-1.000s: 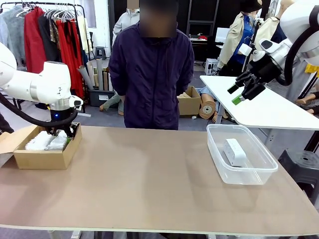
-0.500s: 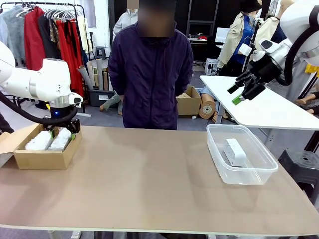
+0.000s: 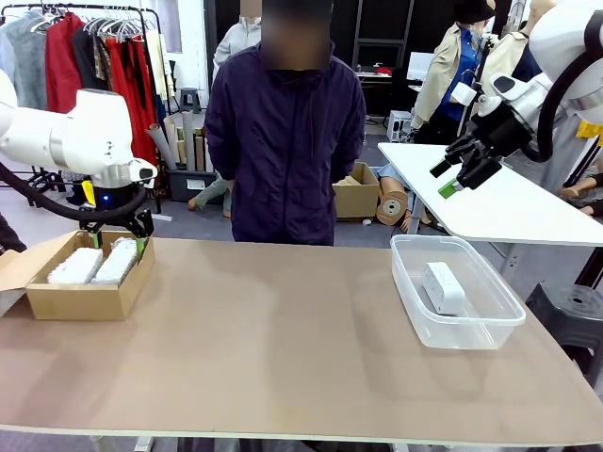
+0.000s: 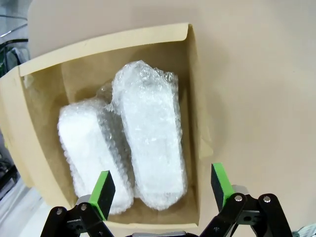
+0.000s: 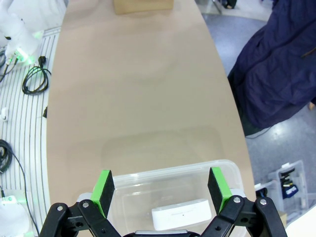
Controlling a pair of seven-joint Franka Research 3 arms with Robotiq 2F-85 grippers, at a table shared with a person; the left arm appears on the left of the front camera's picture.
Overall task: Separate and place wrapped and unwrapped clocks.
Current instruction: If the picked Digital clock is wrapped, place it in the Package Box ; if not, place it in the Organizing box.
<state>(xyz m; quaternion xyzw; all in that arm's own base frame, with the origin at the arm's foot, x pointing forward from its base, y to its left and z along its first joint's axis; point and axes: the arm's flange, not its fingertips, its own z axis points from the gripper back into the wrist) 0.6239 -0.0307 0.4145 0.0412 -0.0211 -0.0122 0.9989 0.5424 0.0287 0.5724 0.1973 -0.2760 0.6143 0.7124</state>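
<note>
Left gripper (image 3: pixel 118 240), black with green pads, is hanging in the front view just above the far edge of the open brown cardboard box (image 3: pixel 85 299) at the table's left end, its jaws spread and pinching nothing. Lying side by side inside that box are 2 whitish bubble-wrapped clocks (image 3: pixel 95 265), long axes running toward the person. Right gripper (image 3: pixel 452 176) is sitting high above the clear plastic bin (image 3: pixel 471 334) at the table's right end, jaws likewise spread and empty. The bare white plastic clock (image 3: pixel 443 286) is resting on the bin's floor.

Left wrist view: the left gripper's green pads (image 4: pixel 103 190) are standing apart, directly over the cardboard box (image 4: pixel 197 128). The nearer bubble-wrapped clock (image 4: pixel 150 138) is lying between the pad lines, its long axis running away from the gripper, touching the second wrapped clock (image 4: pixel 84 148) beside it. Neither pad is touching the wrap.

Right wrist view: the right gripper (image 5: pixel 160 190) is looking down with jaws wide, the bare clock (image 5: pixel 180 216) lying crosswise between the fingers, well below, inside the bin (image 5: pixel 148 173).

Judgement: all 3 clocks appear sorted, wrapped ones in the box and the bare one in the bin. Any next move is turning on the left arm clearing straight up off the box, since the clocks are lying directly beneath it.
</note>
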